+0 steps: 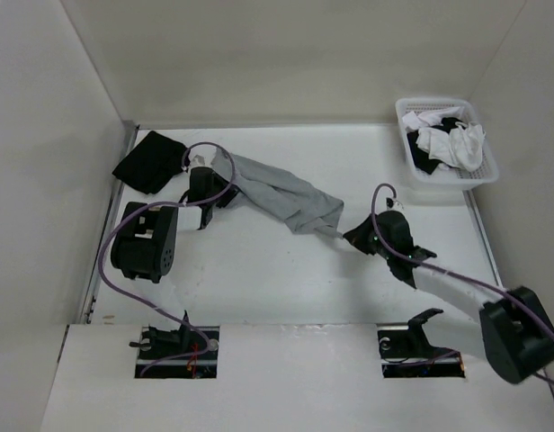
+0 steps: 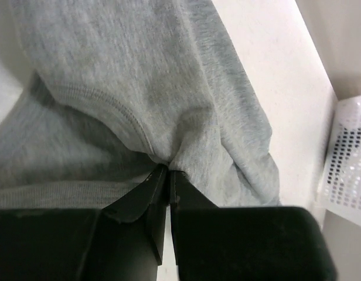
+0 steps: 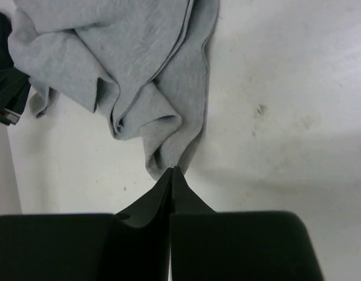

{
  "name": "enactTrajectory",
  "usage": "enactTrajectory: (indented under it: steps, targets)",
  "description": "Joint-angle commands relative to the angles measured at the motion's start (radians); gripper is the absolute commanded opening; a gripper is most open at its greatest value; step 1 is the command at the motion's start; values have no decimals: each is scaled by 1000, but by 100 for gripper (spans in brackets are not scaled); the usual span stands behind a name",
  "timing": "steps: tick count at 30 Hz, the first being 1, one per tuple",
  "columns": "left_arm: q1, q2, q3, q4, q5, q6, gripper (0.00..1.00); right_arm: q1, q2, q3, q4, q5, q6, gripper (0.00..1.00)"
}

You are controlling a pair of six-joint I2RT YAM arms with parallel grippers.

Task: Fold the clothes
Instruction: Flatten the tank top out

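Grey shirt (image 1: 277, 193): lies bunched into a long twisted strip on the bench (image 1: 277, 288), left of the basket (image 1: 406, 139) and a little nearer the arms. Runs on a slant, with one end well away from the basket and the other end nearer the basket's front-left corner. Pinched at both ends, so neither arm is the nearer one.

Left tool (image 2: 167, 171): sits at the end far from the basket, closed tight on a fold beside a stitched hem, cloth spreading straight ahead of the tips.

Right tool (image 3: 172, 171): sits at the end toward the basket, closed tight on the very tip of the cloth, bunched folds lying ahead.

Left arm: folded back on itself, wrist low. Right arm: stretched long and low, reaching leftward from below the basket.

Judged next: pull apart along that slant to spread the cloth flat.

Farther out: a black garment (image 1: 151, 162) beyond the end far from the basket, and white and black clothes (image 1: 452, 142) inside the basket.
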State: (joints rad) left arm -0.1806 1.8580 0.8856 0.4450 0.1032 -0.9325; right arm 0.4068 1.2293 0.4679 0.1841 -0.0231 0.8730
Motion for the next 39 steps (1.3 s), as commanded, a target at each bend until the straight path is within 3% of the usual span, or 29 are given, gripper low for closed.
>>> enactTrajectory:
  steps: [1,4,8,12,16,20,23,27,33,36,39]
  targets:
    - [34,-123,-95,106,47,-26,1,91,-287,-115,-159,239,70,0]
    - [39,-158,-99,107,61,-43,1,111,-425,-132,-251,359,72,0]
    - [2,-216,-41,83,79,-54,0,85,-386,-42,-227,354,-11,0]
    - [-44,-354,42,-38,87,-16,0,112,-372,125,-190,380,-114,0]
    - [-35,-534,14,-211,38,31,0,216,-457,173,-225,442,-157,0]
    - [-7,-742,-45,-372,-6,41,0,405,-547,60,-337,483,-80,0]
    - [3,-836,-13,-552,-49,96,0,496,-507,-38,-480,470,96,0]
    - [0,-788,-22,-666,-111,155,1,557,-502,-95,-567,466,224,0]
    - [13,-550,-25,-543,-125,144,1,565,-563,-42,-640,552,182,0]
    - [-62,-470,85,-511,-99,121,0,531,-583,33,-588,589,63,0]
    - [-144,-410,270,-531,-82,129,0,389,-542,173,-465,602,-151,0]
